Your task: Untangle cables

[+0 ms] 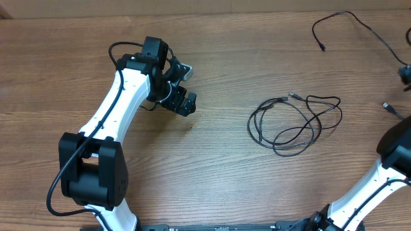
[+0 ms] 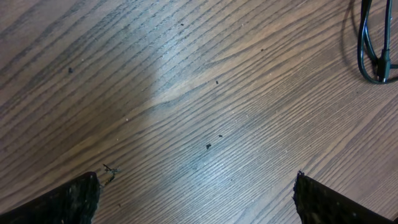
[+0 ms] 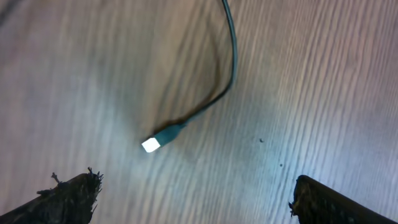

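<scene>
A loose tangle of thin black cables [image 1: 295, 120] lies on the wooden table right of centre, with small plugs at its top. My left gripper [image 1: 190, 86] hovers well to the left of it, open and empty. In the left wrist view only a loop of the cables [image 2: 372, 53] shows at the top right, far from the left gripper [image 2: 198, 200]. My right gripper [image 3: 196, 199] is open over bare wood. Just ahead of it lies one cable [image 3: 229, 59] ending in a bright plug [image 3: 153, 144]. In the overhead view this gripper [image 1: 405, 73] sits at the right edge, largely cut off.
A separate black cable [image 1: 350, 22] curves along the table's far right, its plug [image 1: 322, 47] pointing down. Another short plug end [image 1: 386, 106] lies near the right edge. The left arm [image 1: 119, 109] stretches from the lower left; the right arm [image 1: 369, 189] rises at the lower right.
</scene>
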